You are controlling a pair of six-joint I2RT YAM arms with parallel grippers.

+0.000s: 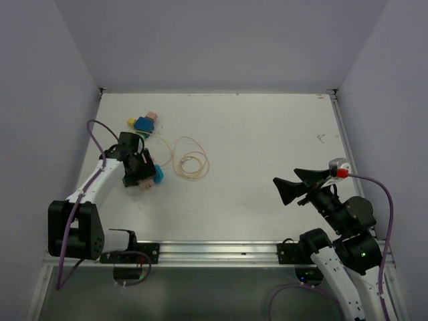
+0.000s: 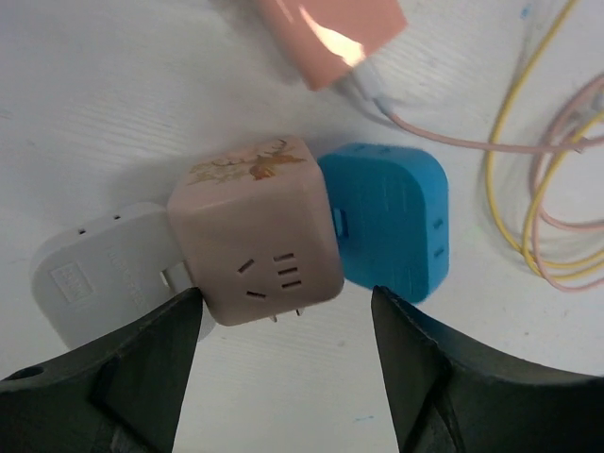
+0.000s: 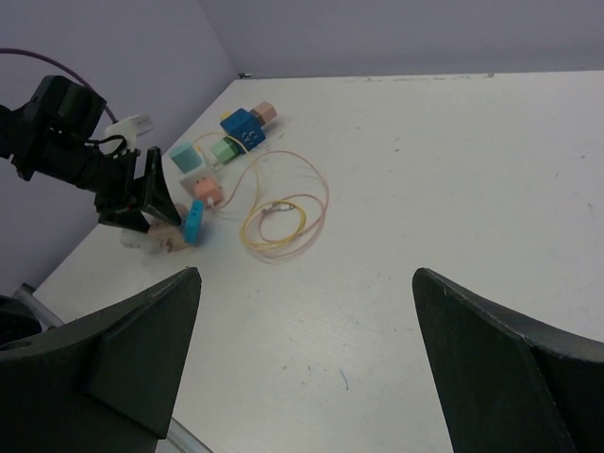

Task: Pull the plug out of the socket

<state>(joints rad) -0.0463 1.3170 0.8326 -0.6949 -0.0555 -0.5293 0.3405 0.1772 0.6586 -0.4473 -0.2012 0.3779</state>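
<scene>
A pink cube socket (image 2: 260, 226) lies on the white table with a blue plug (image 2: 392, 222) against its right face and a white plug (image 2: 94, 274) against its left face. My left gripper (image 2: 285, 293) is open, its two black fingers on either side of the cube's near corner. The left finger (image 2: 142, 368) is close to the white plug and the right finger (image 2: 444, 377) stands clear of the blue one. From above, the left gripper (image 1: 140, 170) covers most of this cluster and only the blue plug (image 1: 158, 175) and a bit of the pink cube show. My right gripper (image 1: 286, 176) hangs wide open over the right side of the table, holding nothing.
A coil of yellow and pink cable (image 1: 190, 160) lies just right of the cluster. A pink adapter (image 2: 330, 33) with a thin wire sits beyond the cube. Another blue and pink block (image 1: 144, 123) lies farther back, with green pieces (image 3: 225, 149) beside it. Walls bound the table on three sides.
</scene>
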